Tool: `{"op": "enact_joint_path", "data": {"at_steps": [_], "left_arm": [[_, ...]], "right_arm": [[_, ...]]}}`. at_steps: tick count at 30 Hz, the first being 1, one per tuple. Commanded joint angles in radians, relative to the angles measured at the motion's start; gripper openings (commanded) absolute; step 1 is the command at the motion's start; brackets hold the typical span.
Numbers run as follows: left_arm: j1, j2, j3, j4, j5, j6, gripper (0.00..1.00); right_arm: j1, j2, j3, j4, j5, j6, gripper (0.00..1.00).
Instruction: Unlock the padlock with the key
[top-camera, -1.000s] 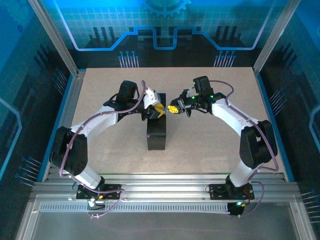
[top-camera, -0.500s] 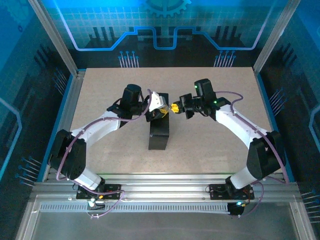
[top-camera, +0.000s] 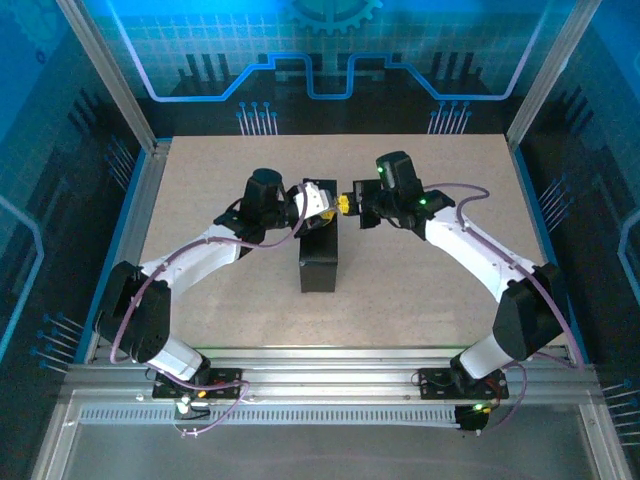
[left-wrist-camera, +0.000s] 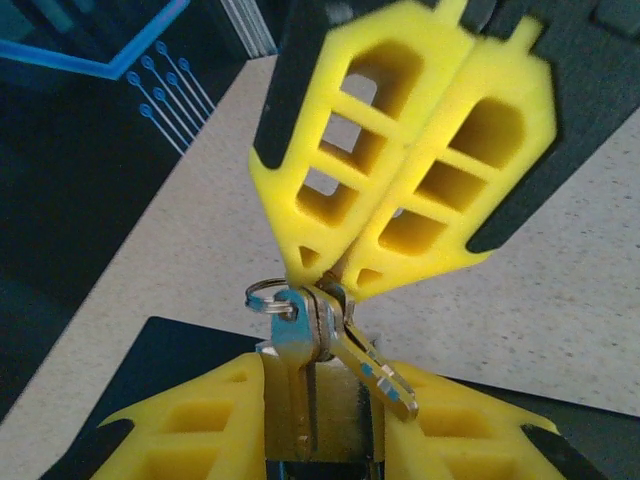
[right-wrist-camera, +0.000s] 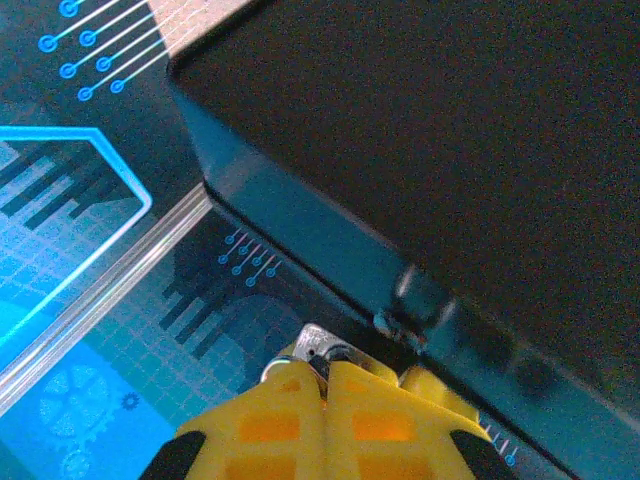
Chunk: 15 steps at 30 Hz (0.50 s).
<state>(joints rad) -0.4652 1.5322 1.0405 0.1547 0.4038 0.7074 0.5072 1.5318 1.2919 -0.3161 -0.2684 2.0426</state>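
In the left wrist view my left gripper (left-wrist-camera: 318, 425) is shut on the small silver padlock (left-wrist-camera: 340, 414), whose body sits between the yellow fingers. One key (left-wrist-camera: 294, 390) of a ringed pair stands with its blade down against the padlock's top. A second key (left-wrist-camera: 378, 372) hangs slanted beside it. From above, my right gripper (left-wrist-camera: 335, 275) is shut on the key heads. In the top view the two grippers, left (top-camera: 320, 203) and right (top-camera: 346, 205), meet tip to tip above the far end of the dark box (top-camera: 318, 265). The right wrist view has its gripper (right-wrist-camera: 325, 372) pinching silver metal.
The dark box lies lengthwise in the middle of the beige table (top-camera: 430, 290), right under both grippers. Aluminium frame posts (top-camera: 105, 75) and blue printed panels enclose the table on three sides.
Both grippers have shifted a little toward the far side of the table, still tip to tip. The right arm has turned its gripper. Both grips are unchanged.
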Motion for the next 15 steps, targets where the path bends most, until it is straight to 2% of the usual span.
{"op": "enact_joint_path", "data": {"at_steps": [1,6,11,15], "left_arm": [[-0.053,0.016,-0.009,0.096,0.012,0.029,0.0],[-0.051,0.023,-0.025,0.157,0.001,-0.028,0.0],[-0.05,0.054,-0.003,0.21,0.048,-0.146,0.0],[-0.048,0.066,-0.004,0.24,0.061,-0.184,0.0]], "right_arm": [[0.11,-0.01,0.058,0.087,-0.23,0.025,0.0],[0.096,-0.019,0.067,0.064,-0.238,-0.015,0.0],[0.07,0.002,0.146,-0.009,-0.26,-0.116,0.0],[0.056,-0.002,0.144,-0.009,-0.272,-0.139,0.0]]}}
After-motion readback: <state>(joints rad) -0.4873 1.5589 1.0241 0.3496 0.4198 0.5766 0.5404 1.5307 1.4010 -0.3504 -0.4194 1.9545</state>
